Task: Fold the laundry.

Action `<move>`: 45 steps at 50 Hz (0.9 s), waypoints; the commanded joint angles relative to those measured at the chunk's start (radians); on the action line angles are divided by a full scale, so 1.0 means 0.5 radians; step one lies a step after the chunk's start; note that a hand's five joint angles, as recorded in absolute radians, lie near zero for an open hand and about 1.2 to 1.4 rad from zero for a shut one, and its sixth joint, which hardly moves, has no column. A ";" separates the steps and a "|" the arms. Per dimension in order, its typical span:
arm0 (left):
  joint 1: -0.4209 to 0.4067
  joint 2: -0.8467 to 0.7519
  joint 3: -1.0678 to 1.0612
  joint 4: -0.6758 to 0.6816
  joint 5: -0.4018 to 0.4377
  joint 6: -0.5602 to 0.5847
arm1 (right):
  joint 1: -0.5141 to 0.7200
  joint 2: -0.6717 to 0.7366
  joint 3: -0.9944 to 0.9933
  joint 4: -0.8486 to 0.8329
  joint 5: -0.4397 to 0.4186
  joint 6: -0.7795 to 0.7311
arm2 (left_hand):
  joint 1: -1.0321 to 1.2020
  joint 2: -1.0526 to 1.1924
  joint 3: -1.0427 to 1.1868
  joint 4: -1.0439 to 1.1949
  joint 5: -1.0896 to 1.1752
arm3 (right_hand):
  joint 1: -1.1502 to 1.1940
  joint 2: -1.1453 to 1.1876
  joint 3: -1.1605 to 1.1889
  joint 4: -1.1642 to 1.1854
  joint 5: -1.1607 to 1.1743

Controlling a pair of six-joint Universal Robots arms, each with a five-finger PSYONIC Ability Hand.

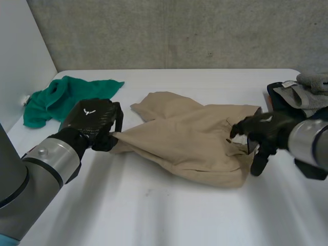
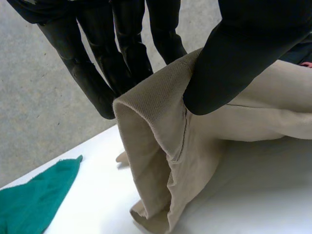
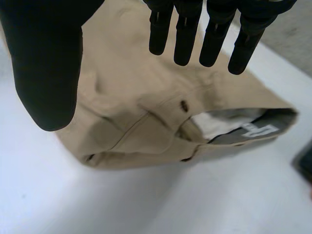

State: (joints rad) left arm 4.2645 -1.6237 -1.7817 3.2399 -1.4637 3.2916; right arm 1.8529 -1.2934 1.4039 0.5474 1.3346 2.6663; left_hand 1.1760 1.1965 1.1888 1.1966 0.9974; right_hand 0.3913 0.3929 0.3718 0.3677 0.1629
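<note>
- Left hand (image 1: 92,122): fingers and thumb pinch a leg hem of the tan trousers (image 1: 189,141).
- Right hand (image 1: 264,130): fingers straight over the waistband, holding nothing.
- Green cloth (image 1: 61,97): on the desk (image 1: 154,215), apart.

no legible text anywhere

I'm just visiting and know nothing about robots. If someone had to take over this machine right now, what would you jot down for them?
Left hand: shut on the beige trousers, pinching a leg hem at the end nearest the green cloth.
Right hand: open, fingers straight, over the waistband near its button, not gripping.
Things: trousers lie rumpled in the middle of the white table; green cloth is bunched at the far left; a pile of grey and dark clothes sits at the right edge.
Done: no neat fold yet.
Left: probably grasp the waistband, fold the trousers, then the green cloth.
</note>
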 commanded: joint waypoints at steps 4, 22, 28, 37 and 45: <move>0.003 -0.001 0.017 0.012 0.000 -0.009 | 0.135 0.418 0.061 -0.484 0.215 -0.163 | 0.441 0.400 0.415 0.399 0.449 | 0.288 0.285 0.327 0.335 0.396; 0.064 0.137 -0.017 -0.785 0.157 0.240 | -0.107 -0.205 0.297 0.199 0.135 -0.764 | 0.441 0.400 0.415 0.399 0.449 | 2.010 2.007 2.049 2.057 2.118; -0.009 -0.078 0.017 -1.224 0.274 0.418 | -0.120 -0.187 0.358 0.491 0.126 -1.237 | 0.441 0.400 0.415 0.399 0.449 | 2.010 2.007 2.049 2.057 2.118; -0.028 -0.532 0.783 -1.004 -0.042 0.513 | 0.018 0.129 -0.224 0.038 0.175 -0.955 | 0.441 0.400 0.415 0.399 0.449 | 2.010 2.007 2.049 2.057 2.118; 0.030 -0.566 1.694 -0.234 -0.168 0.424 | 0.065 0.221 -1.102 -0.864 0.454 -0.489 | 0.441 0.400 0.415 0.399 0.449 | 2.010 2.007 2.049 2.057 2.118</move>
State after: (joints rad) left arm 4.2546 -1.9095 -1.2087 2.8496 -1.5095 3.5415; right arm 1.8765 -1.2002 1.1083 0.4348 1.4679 2.2552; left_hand 1.1758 1.1970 1.1894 1.1969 0.9974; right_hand 1.0552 1.1641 1.1753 1.1958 1.0053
